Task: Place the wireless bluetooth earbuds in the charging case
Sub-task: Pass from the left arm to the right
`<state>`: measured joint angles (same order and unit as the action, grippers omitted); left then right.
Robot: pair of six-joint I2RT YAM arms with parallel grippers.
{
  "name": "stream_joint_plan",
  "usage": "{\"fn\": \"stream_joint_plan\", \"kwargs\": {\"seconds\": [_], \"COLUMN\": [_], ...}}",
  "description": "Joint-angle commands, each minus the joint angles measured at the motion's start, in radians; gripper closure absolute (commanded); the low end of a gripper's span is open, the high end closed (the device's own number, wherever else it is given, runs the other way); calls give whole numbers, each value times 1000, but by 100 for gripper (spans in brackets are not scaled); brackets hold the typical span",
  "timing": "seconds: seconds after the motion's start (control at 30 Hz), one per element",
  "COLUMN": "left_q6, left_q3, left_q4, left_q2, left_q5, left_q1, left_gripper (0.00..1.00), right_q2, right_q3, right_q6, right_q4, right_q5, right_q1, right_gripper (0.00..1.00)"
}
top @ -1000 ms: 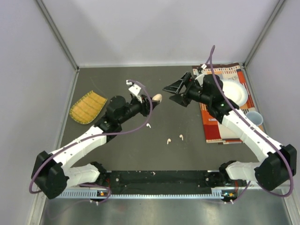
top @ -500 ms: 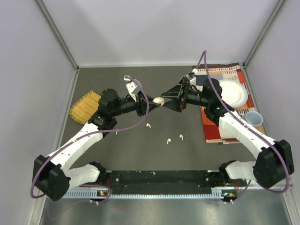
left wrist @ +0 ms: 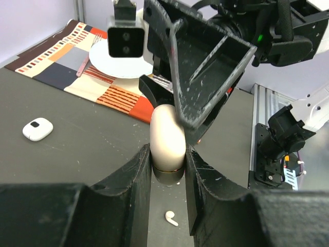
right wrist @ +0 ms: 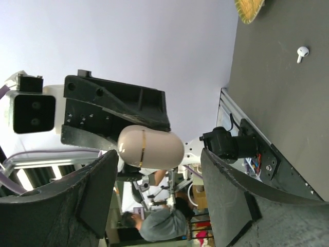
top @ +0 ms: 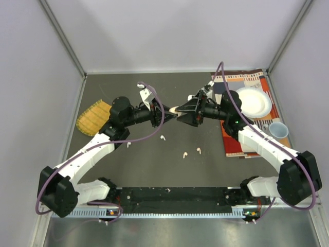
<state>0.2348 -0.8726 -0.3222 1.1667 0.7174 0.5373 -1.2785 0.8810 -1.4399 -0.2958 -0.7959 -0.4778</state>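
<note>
A closed pale peach-pink charging case (top: pixel 174 109) hangs in the air over the table's middle, and my left gripper (top: pixel 165 112) is shut on one end of it. The left wrist view shows the case (left wrist: pixel 167 136) pinched between both fingers. My right gripper (top: pixel 181 110) faces it with its jaws either side of the free end. In the right wrist view a gap still shows between the case (right wrist: pixel 150 146) and one finger (right wrist: pixel 226 190). Loose earbuds lie on the dark table: one white (top: pixel 162 138), two more (top: pixel 184 154) (top: pixel 198 150), and a small one (top: pixel 128 144) by the left arm.
A patterned placemat (top: pixel 241 136) at the right holds a white plate (top: pixel 254 101). A pale blue cup (top: pixel 278 129) stands by it. A yellow woven coaster (top: pixel 95 118) lies at the left. A white case (left wrist: pixel 37 128) sits on the table near the mat.
The right arm has swung toward the left one. The left gripper held the case roughly in place, and the right gripper moved left until its jaws stood around the case's end, and they narrowed.
</note>
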Motion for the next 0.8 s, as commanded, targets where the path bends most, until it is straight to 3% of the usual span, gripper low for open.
{"fn": "stream_joint_plan", "kwargs": {"seconds": [0.0, 0.47, 0.77], "left_q6": [12, 3, -9], "left_q3": [-17, -19, -26], "left_q4": [-74, -43, 3], "left_q2": [7, 7, 22], "left_q5": [8, 42, 40], "left_q1": [-2, -2, -2], "left_gripper": [98, 98, 97], "right_q2": [-8, -27, -13], "right_q3": [-17, -24, -45], "right_q6": [-51, -82, -91], "right_q4": [-94, -138, -147], "right_q5": [-20, 1, 1], "right_q1": [-12, -12, -13], "right_gripper": [36, 41, 68]}}
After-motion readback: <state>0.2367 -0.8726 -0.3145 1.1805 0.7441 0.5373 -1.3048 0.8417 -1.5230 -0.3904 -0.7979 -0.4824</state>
